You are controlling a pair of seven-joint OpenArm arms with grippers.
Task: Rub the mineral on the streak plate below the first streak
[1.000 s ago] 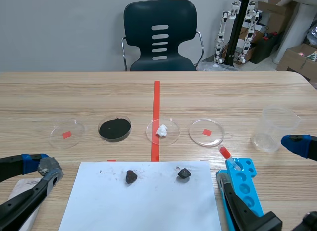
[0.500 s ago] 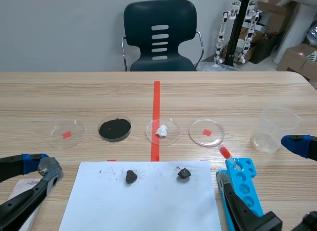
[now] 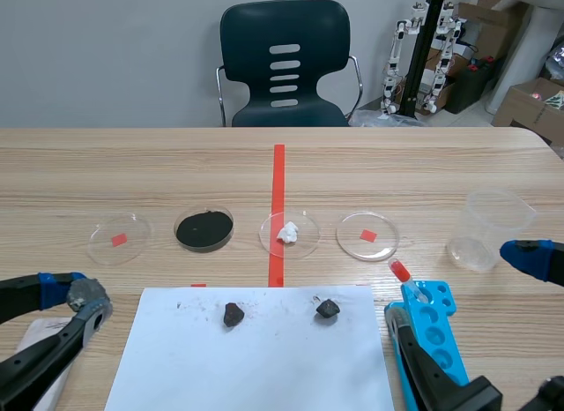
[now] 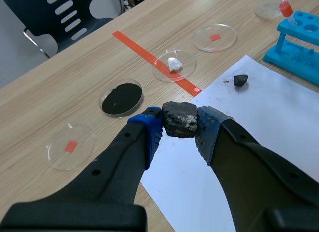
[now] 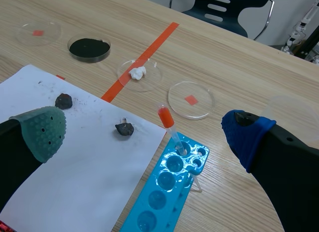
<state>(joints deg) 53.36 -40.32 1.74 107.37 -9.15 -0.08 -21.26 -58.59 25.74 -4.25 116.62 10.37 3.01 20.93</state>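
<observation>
**Mineral clamped, and nothing has shifted in the last second**

Your left gripper [image 4: 180, 126] is clenched on the mineral [image 4: 180, 117], a dark, rough lump pinched between its two pads. In the scene view it sits at the near left, just off the left edge of the white paper, with the mineral clear of the streak plate's surface. Compared with the earlier scene frames, this arm is in the same spot, and so is the mineral.

Your right gripper [image 5: 143, 131] is released, with its fingers spread wide and nothing between them. It sits at the near right beside the blue tube rack [image 3: 434, 330], and it has not moved either.

A white sheet of paper lies flat on the counter [image 3: 397, 168], near and central. Faint dark smudges show along its far edge. Two small dark stones rest on the paper near that edge, the left stone [image 3: 233, 314] and the right stone [image 3: 327, 309], well apart from each other.

Beyond the paper you have a row of four dishes:
- At the left end is a dish with a red square [image 3: 119, 237].
- Next is a dish of black powder [image 3: 204, 228].
- Next is a dish with a white lump [image 3: 289, 234].
- At the right end is a second red-square dish [image 3: 367, 235].

A red-capped tube [image 3: 400, 272] leans in the rack. A clear cup [image 3: 490, 227] stands at the far right. None of these has changed.
</observation>
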